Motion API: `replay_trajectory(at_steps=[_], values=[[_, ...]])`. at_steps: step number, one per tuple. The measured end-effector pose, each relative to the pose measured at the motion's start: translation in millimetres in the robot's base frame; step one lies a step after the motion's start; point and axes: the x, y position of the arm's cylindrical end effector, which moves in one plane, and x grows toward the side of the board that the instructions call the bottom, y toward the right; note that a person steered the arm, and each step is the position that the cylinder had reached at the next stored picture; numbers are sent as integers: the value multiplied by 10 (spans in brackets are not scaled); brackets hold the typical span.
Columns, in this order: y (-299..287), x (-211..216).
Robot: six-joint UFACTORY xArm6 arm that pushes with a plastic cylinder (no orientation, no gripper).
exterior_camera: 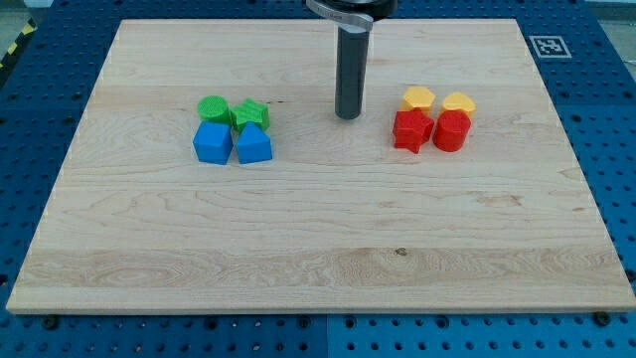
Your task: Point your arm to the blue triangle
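The arm ends in a straight dark rod with no hand or jaws, so there is nothing to spread, press together or pinch. My tip (348, 116) rests on the wooden board (318, 249) in the upper middle of the view, in the bare gap between two groups of blocks and touching none of them.

Left group, four blocks packed in a tight square:
- The blue triangle (253, 145) sits at the lower right of the group, toward the view's bottom. Its sloped top is only partly legible at this size, so the shape is read as a triangle with some reserve.
- The blue cube (212, 142) stands just beside it on the view's left, touching or nearly so.
- The green cylinder (213, 108) lies directly above the blue cube.
- The green star (251, 113) lies directly above the blue triangle.

Right group, also four blocks close together:
- The yellow hexagon (418, 97) and a yellow block (458, 102) of rounded outline form the upper row.
- The red star (412, 130) and a red block (451, 130) form the lower row.

The tip stands to the view's right of the blue triangle and slightly higher in the view, nearer to the red star than to the blue triangle. A fiducial marker (549, 46) is printed at the board's upper right corner. The board lies on a blue perforated table (616, 149).
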Motion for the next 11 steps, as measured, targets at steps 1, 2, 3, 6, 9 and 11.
replay_trajectory(at_steps=[1, 2, 3, 6, 9, 11], values=[[0, 258], [0, 375], [0, 597], [-139, 675], [-535, 675], [-669, 697]])
